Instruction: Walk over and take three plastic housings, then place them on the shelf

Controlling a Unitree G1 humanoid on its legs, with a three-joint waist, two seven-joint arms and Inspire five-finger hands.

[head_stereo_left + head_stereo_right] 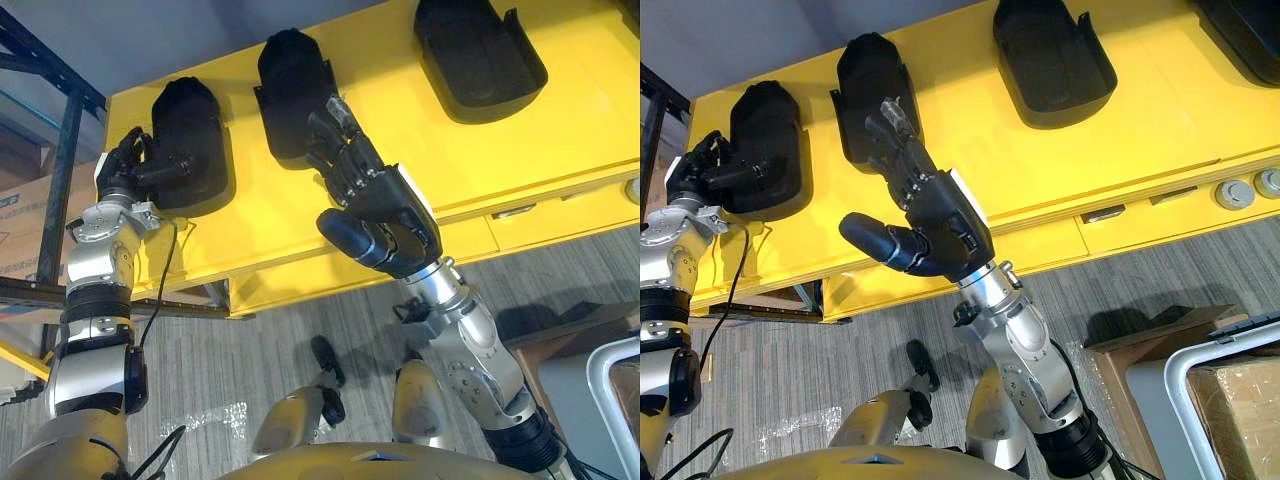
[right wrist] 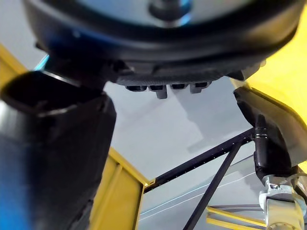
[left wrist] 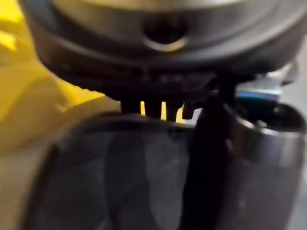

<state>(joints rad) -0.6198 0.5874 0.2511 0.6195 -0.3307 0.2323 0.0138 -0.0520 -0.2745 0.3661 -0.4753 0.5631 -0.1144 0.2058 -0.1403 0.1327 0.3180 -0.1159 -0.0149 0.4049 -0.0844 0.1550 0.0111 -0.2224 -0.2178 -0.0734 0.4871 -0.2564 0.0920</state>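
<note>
Three black plastic housings lie on the yellow table [image 1: 560,120]: the left housing [image 1: 195,140], the middle housing [image 1: 290,85] and the right housing [image 1: 475,50]. My left hand [image 1: 125,165] is at the left housing's outer edge, fingers opening at the rim and thumb lying across the top. In the left wrist view the dark shell [image 3: 120,182] sits right under the hand. My right hand [image 1: 375,205] hovers open over the near end of the middle housing, fingers straight and holding nothing.
A dark metal shelf frame [image 1: 62,170] stands left of the table, with a cardboard box [image 1: 20,225] behind it. The table front has drawers [image 1: 1160,215]. A white-framed cart with a box [image 1: 1230,400] stands at the lower right. A further black housing [image 1: 1250,25] lies at the far right.
</note>
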